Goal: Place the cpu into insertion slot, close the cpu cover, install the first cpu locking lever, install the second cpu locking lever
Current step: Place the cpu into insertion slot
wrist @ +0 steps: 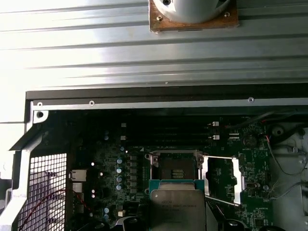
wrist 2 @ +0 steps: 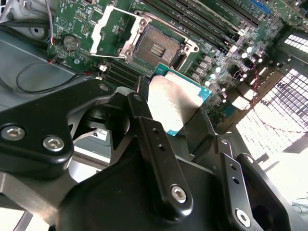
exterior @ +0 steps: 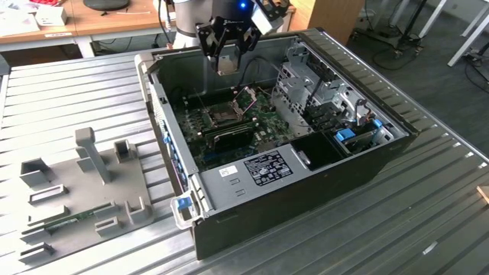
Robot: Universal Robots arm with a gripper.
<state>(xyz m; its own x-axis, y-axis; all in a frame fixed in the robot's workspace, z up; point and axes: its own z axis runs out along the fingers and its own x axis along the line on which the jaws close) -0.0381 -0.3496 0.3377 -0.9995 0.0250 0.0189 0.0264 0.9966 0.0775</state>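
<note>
My gripper [exterior: 227, 60] hangs above the open computer case, shut on the cpu [exterior: 226, 65], a flat square chip with a silver-grey top. In the second wrist view the cpu [wrist 2: 175, 98] sits between the black fingers [wrist 2: 144, 127], held over the green board. The insertion slot [wrist 2: 156, 48] lies bare below it, with a dark centre and a silver rim. Beside the slot the cpu cover [wrist 2: 113, 29] is swung open. The first wrist view shows the cpu [wrist: 178, 209] just short of the insertion slot [wrist: 175, 168], with the cpu cover [wrist: 224, 178] flipped aside.
The black computer case [exterior: 306, 189] lies open on a ribbed metal table [exterior: 428, 200]. Long memory sticks [exterior: 229, 133] sit next to the socket, and drive bays [exterior: 313, 86] fill the exterior view's right. A grey fixture plate [exterior: 84, 183] with holders lies at the exterior view's left.
</note>
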